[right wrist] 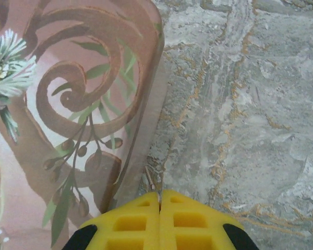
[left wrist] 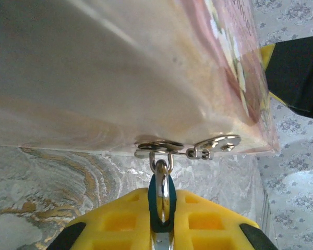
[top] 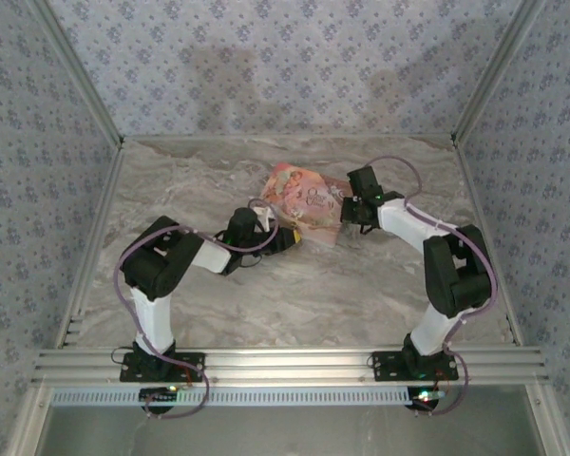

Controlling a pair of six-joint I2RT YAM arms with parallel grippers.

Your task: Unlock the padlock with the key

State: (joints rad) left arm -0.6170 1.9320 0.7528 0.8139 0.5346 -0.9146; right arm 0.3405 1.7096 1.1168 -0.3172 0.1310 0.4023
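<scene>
A pink patterned diary lies mid-table, tilted, with a metal hasp on its lower edge. The small silver padlock, rimmed in teal, hangs by its shackle from that hasp. My left gripper is shut on the padlock's body, its yellow pads on both sides. My right gripper is at the diary's right edge, just above the marble. It is shut on the thin metal key, whose tip pokes out between the pads. From above, the left gripper is at the diary's near left corner and the right gripper at its right side.
The marbled tabletop is ringed by patterned walls and aluminium rails. In the left wrist view the right arm's black and yellow end stands close behind the diary. A small chain link and plate sit beside the hasp.
</scene>
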